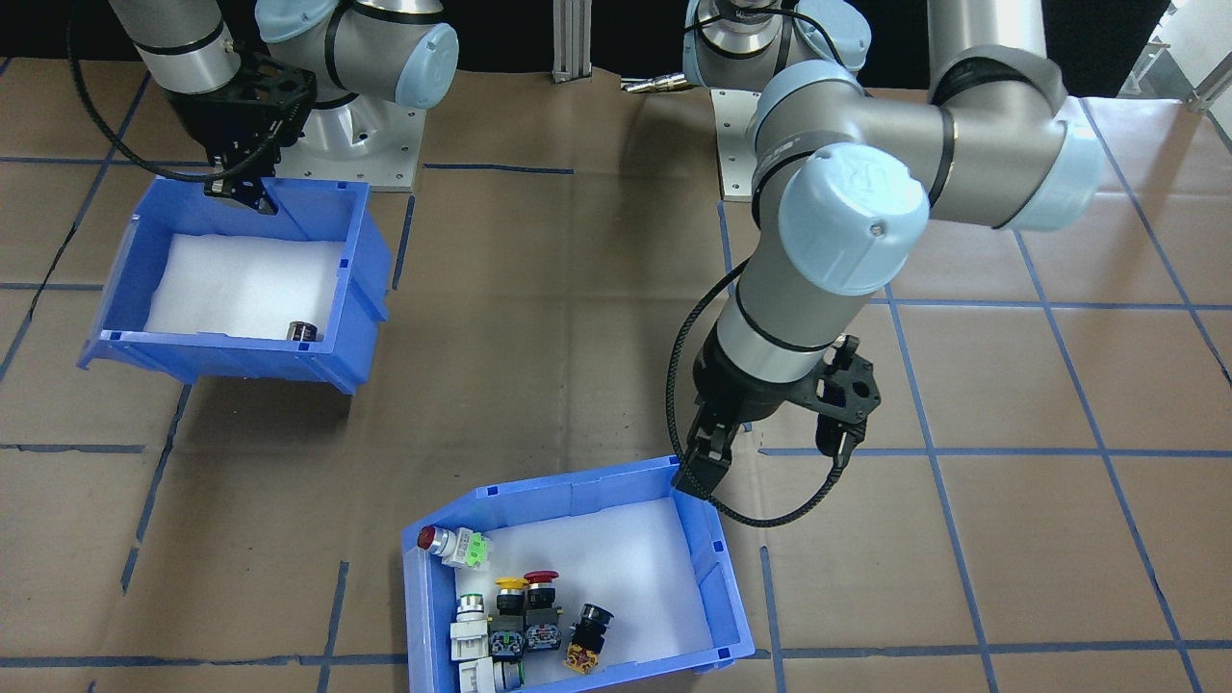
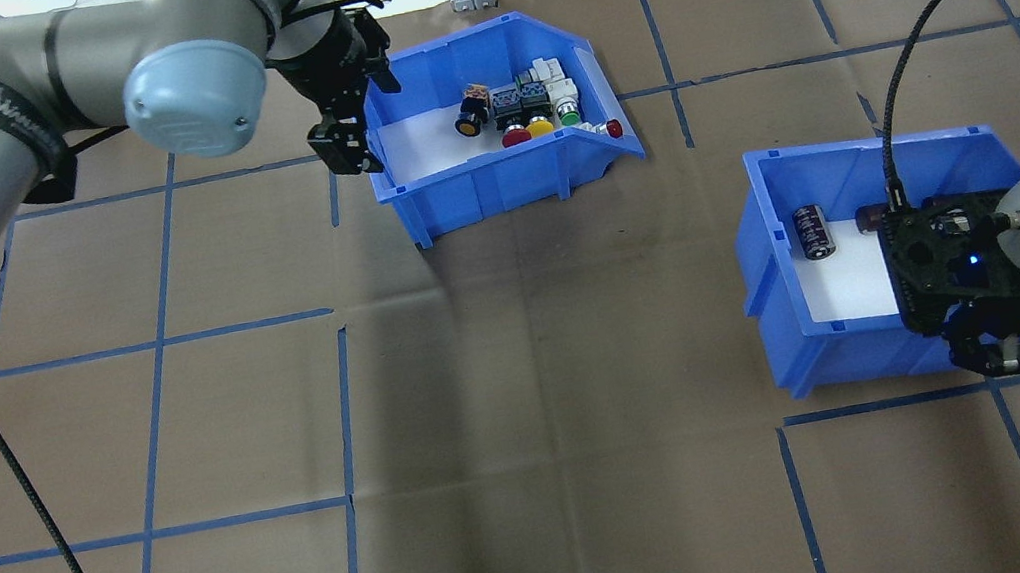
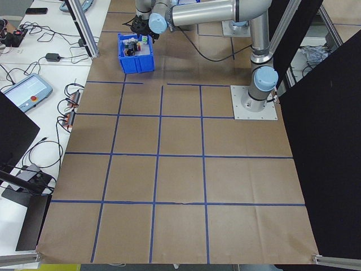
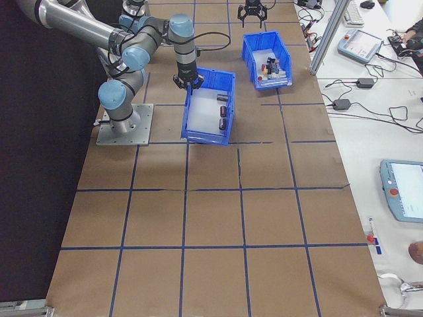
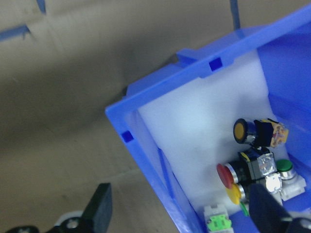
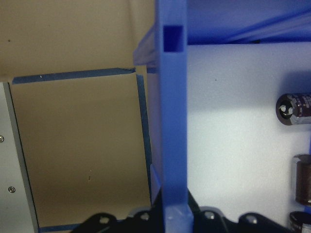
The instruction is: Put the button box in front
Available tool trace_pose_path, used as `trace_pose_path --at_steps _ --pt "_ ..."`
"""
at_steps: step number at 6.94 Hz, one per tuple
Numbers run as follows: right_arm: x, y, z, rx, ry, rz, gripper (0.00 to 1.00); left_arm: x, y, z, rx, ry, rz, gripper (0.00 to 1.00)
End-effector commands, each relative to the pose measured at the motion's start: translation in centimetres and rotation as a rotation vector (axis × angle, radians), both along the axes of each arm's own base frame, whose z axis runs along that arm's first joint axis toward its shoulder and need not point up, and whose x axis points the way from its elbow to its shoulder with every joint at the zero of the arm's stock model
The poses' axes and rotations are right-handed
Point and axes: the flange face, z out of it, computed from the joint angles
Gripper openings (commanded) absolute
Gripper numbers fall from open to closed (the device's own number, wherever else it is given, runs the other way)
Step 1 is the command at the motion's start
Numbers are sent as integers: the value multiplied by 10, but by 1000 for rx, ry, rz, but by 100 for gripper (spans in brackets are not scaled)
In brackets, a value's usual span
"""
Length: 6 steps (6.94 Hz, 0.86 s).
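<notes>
Button box [image 2: 503, 141] sits far across the bench from the robot, its back corner wall below and clear of the spread fingers of the open left claw [image 2: 345, 146], not yet clamped.

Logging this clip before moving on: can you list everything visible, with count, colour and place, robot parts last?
button box: one, blue, white liner, far side of table ahead of the left arm.
push-button switches: several, red, yellow, green, black and white, clustered in the button box.
capacitor bin: one, blue, near the right arm's side.
capacitors: at least two, dark, in that bin.
table: brown paper, blue tape grid.
left gripper: jaws open above and clear of the button box wall.
right gripper: at the capacitor bin's near wall, jaws around it.
</notes>
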Motion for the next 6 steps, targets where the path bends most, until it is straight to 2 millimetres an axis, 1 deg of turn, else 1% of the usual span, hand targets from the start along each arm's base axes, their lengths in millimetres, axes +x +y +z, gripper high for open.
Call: trace_pose_path --at_steps 1,2,3,4,5,6 --pt "39 4 -2 -9 -5 -30 3 39 38 50 27 -149 -330 99" --pt "66 9 -7 -3 -10 -27 3 47 60 69 66 -212 -518 99" --pt "98 14 -12 -11 -12 -11 3 51 87 91 103 -204 -591 99" --pt "132 15 -22 -27 -3 14 3 52 106 112 82 -206 -733 99" --pt "165 15 -36 -50 -6 34 3 51 121 130 32 -206 -983 100" --pt "194 19 -51 -60 22 87 3 53 140 134 15 -201 -1139 100"
